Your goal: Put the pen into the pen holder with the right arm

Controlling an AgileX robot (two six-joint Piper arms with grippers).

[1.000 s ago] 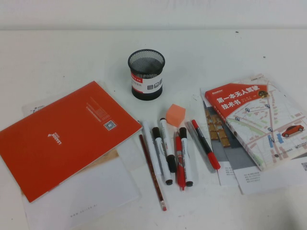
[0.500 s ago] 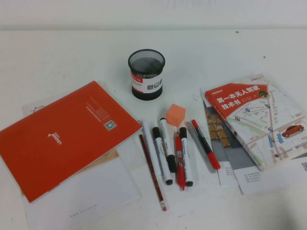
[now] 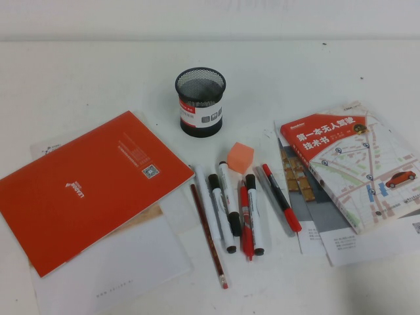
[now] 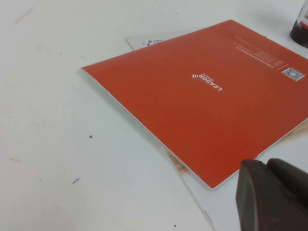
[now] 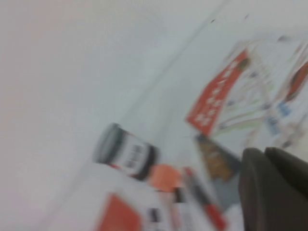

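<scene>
The pen (image 3: 281,197), slim with red ends and a black middle, lies on the table to the right of the markers. It shows blurred in the right wrist view (image 5: 204,202). The black mesh pen holder (image 3: 200,102) stands upright behind the markers. It also shows in the right wrist view (image 5: 126,153) and in a corner of the left wrist view (image 4: 301,29). Neither arm shows in the high view. My right gripper (image 5: 263,156) is shut and empty, off the table, well short of the pen. My left gripper (image 4: 267,166) is shut and empty, short of the white paper by the orange notebook.
An orange notebook (image 3: 85,187) lies on white sheets at the left. A map-cover book (image 3: 354,161) lies on papers at the right. An orange cube (image 3: 240,157), several markers (image 3: 223,210), a red marker (image 3: 246,223) and a dark red pencil (image 3: 209,236) lie around the pen.
</scene>
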